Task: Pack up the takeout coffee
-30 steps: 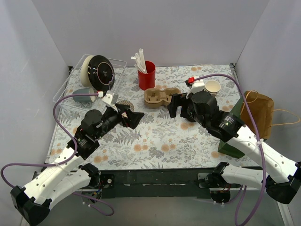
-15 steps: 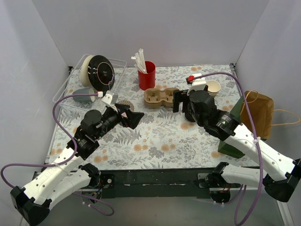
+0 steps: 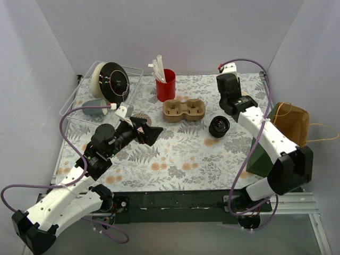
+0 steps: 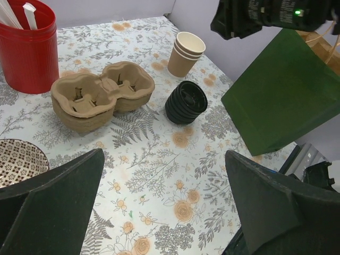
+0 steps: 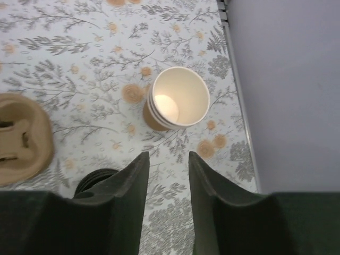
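Observation:
A lidded takeout coffee is out of view. A stack of lidless kraft paper cups, white inside, stands at the back right; in the top view my right arm hides it. A stack of black lids stands upright on the cloth. My right gripper hangs above the table just short of the cups, jaws narrowly apart with nothing between them. My left gripper is wide open and bare over the middle of the cloth.
A pulp cup carrier sits mid-table, a red holder with straws behind it. A paper bag, green outside and brown inside, stands at the right. At left are a dish rack, a grey-blue mug and a patterned bowl.
My right arm swung from above the black lids to the back right corner over the cups, and its jaws narrowed. The left arm stayed still.

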Controlling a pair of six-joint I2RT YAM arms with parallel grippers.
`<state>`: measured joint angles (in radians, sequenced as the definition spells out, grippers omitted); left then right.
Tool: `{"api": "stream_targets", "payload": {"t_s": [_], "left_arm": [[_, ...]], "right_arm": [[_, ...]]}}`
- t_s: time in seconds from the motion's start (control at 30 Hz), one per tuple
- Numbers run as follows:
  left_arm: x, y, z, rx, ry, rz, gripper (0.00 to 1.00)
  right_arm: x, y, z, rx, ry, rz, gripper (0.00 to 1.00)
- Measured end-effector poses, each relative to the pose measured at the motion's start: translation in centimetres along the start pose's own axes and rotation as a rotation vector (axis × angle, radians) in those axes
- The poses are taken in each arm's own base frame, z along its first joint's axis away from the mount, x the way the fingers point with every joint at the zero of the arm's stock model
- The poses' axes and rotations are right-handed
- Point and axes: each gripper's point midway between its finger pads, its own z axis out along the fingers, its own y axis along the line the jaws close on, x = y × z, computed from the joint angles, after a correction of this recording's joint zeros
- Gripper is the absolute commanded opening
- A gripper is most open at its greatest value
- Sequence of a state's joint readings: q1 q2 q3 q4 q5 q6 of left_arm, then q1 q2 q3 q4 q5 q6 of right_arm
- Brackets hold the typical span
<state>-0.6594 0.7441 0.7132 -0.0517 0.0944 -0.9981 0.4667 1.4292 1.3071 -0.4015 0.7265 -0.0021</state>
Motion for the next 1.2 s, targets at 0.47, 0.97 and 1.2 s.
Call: {"api": "stream_targets", "payload": {"t_s": [0.47,0.97,1.2], "left_arm": [[-0.1,-0.7,-0.2,0.038,-0.001,0.002,0.98],[0.2,-0.9,-0.1,0.051,0.012,0.008,0.98],[0.2,-0.9,-0.1,0.051,0.012,0.008,0.98]], "right_arm": [[3.2,0.3,12.9,0.031,0.203,-0.171,0.27],[4.7,1.0,14.5,-0.055,0.248,-0.182,0.31],[3.6,0.9,14.4,-0.056,0.231,-0.172,0.31]]}}
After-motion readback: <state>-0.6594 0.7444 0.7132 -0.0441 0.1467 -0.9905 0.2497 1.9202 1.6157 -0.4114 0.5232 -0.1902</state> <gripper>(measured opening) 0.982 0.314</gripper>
